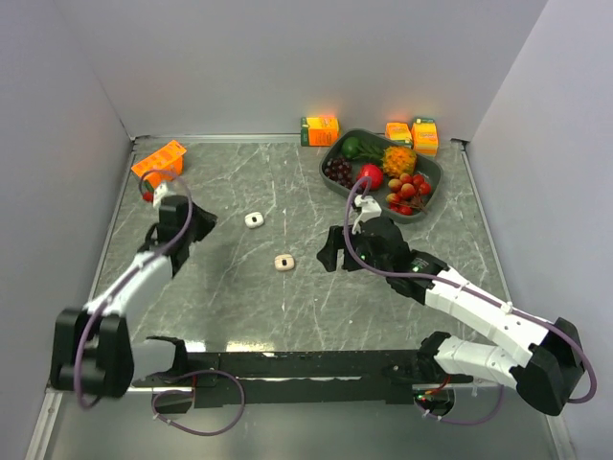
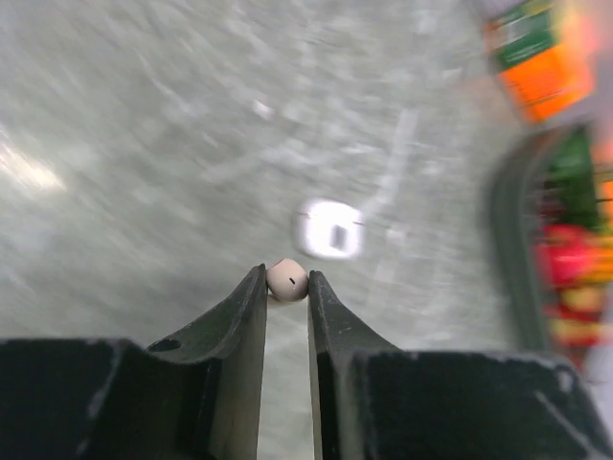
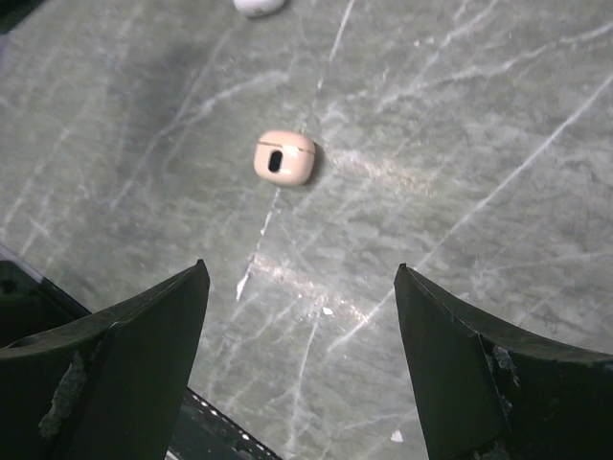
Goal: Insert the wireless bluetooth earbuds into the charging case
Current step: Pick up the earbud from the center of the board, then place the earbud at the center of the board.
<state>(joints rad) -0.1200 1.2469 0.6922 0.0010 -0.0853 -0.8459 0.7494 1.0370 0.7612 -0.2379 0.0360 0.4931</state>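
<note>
Grey marbled table (image 1: 230,307), walls on three sides.

Left gripper (image 2: 286,284) is clenched on a beige earbud (image 2: 286,277), pinched right at the fingertips. Right gripper (image 3: 300,270) is spread wide with nothing between the fingers, over bare table to the right of the beige case (image 3: 284,157).

Dark oval tray (image 1: 437,177) at far right, packed with fruit: dark grapes (image 1: 337,171), a green piece, a red one, an orange-yellow one and a heap of small red ones.

Orange cartons (image 1: 319,129) stand along the far edge beside the tray. One more carton (image 1: 159,161) lies tilted at far left.

Two small rounded cases sit mid-table, apart from each other. White case (image 1: 254,219) is farther back, just past the left fingertips in that wrist view and blurred there. The beige case is nearer, ahead of the right fingers. Each shows a dark oval slot on its upper face; the beige one has a thin seam line. Can't tell whether anything sits inside either.

Earbud: tiny rounded beige bead with one short dark mark. Stem not visible.
</note>
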